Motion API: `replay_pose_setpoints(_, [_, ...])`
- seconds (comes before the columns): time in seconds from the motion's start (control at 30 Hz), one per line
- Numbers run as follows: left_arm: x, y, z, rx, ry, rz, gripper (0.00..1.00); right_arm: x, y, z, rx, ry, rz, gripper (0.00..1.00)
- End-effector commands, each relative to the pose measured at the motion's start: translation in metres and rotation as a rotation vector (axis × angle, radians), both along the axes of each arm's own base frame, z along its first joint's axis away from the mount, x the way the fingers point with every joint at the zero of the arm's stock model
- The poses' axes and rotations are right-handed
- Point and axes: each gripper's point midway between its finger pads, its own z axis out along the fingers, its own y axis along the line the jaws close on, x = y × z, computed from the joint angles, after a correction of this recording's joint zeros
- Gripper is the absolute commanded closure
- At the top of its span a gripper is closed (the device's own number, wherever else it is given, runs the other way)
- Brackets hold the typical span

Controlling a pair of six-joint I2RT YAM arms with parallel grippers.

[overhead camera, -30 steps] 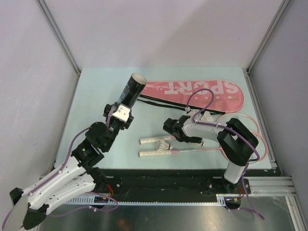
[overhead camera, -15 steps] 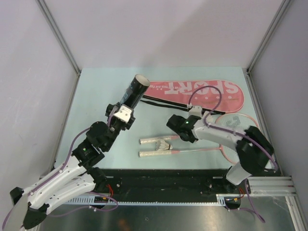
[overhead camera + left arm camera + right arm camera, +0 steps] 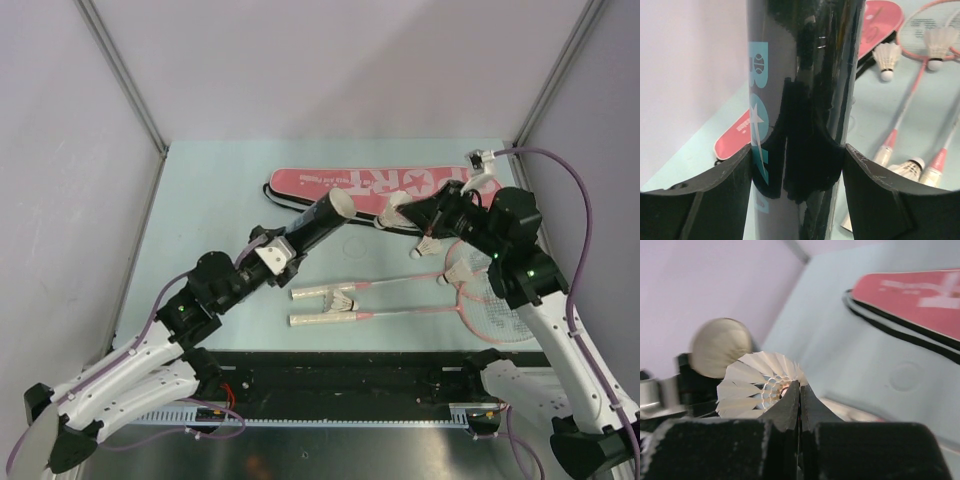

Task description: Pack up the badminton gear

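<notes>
Lower left of the overhead view, we pick up the left arm (image 3: 190,305), stretched well above the table (image 3: 200,190) and running diagonally up towards the centre. Its left gripper (image 3: 280,250) is clamped round the black tube (image 3: 315,222). On the wrist camera we see a finger pressed against either side of the glossy barrel, with teal lettering running along it. The tube sits tilted, its open cream mouth aimed to the upper right.

Below it, centre frame, the two rackets (image 3: 312,320) lie side by side on the table, white handles to the left. A loose shuttlecock (image 3: 345,301) sits between those handles. Across the top we have the pink bag (image 3: 360,182), lying flat with its black strap along the near edge.

Over to the right, the right arm (image 3: 525,265) rears up from the lower right corner, elbow high, forearm bent back towards the centre above the racket heads. The right gripper (image 3: 405,213) has its fingers pinched tight on the held shuttlecock (image 3: 393,213), feathers fanning out past the fingertips. The shuttlecock hangs near the tube's mouth, apart from it, over the bag's near edge.
</notes>
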Motion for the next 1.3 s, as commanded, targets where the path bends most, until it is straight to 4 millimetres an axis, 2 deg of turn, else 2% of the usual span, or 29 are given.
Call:
replay_pose_setpoints(0.0, [-0.014,-0.019,0.009,-0.016,-0.035,-0.133,0.77,-0.032,0.036,0.051,0.144,-0.105,0.338,1.0])
replay_pose_setpoints(0.13, [-0.018,-0.023,0.004,-0.002,-0.031,-0.158,0.77,-0.036,0.043,0.076,0.213,-0.131,0.395,1.0])
replay_pose_setpoints(0.23, [-0.018,-0.024,0.002,0.006,-0.029,-0.163,0.77,-0.035,0.042,0.088,0.211,-0.153,0.382,1.0])
replay_pose_setpoints(0.33, [-0.019,-0.025,0.001,0.011,-0.029,-0.165,0.77,-0.035,0.04,0.096,0.203,-0.172,0.377,1.0])
replay_pose_setpoints(0.37, [-0.018,-0.025,0.001,0.011,-0.029,-0.163,0.77,-0.035,0.039,0.092,0.177,-0.164,0.368,1.0])
replay_pose_setpoints(0.5, [-0.018,-0.024,0.001,0.014,-0.03,-0.156,0.77,-0.03,0.028,0.098,0.133,-0.184,0.287,1.0])
replay_pose_setpoints(0.57, [-0.017,-0.025,0.0,0.016,-0.028,-0.157,0.77,-0.033,0.032,0.102,0.15,-0.19,0.311,1.0])
replay_pose_setpoints(0.63, [-0.017,-0.025,0.001,0.015,-0.029,-0.157,0.78,-0.034,0.039,0.1,0.154,-0.179,0.332,1.0])
replay_pose_setpoints(0.9, [-0.018,-0.025,0.002,0.013,-0.034,-0.156,0.78,-0.017,0.078,0.059,0.046,-0.114,0.303,0.97])
replay_pose_setpoints(1.0, [-0.019,-0.025,0.003,0.011,-0.036,-0.157,0.79,-0.011,0.087,0.047,0.011,-0.105,0.294,0.85])
replay_pose_setpoints(1.03, [-0.019,-0.025,0.003,0.011,-0.036,-0.157,0.79,-0.011,0.088,0.045,0.003,-0.106,0.3,0.69])
replay_pose_setpoints(1.1, [-0.019,-0.025,0.004,0.008,-0.037,-0.154,0.79,-0.012,0.091,0.037,-0.022,-0.093,0.319,0.59])
replay_pose_setpoints(1.13, [-0.019,-0.024,0.004,0.008,-0.04,-0.15,0.79,-0.012,0.091,0.033,-0.031,-0.086,0.324,0.5])
replay_pose_setpoints(1.23, [-0.018,-0.024,0.005,0.009,-0.04,-0.146,0.79,-0.014,0.091,0.02,-0.069,-0.058,0.342,0.38])
replay_pose_setpoints(1.27, [-0.018,-0.023,0.006,0.006,-0.042,-0.146,0.8,-0.016,0.091,0.016,-0.078,-0.047,0.356,0.37])
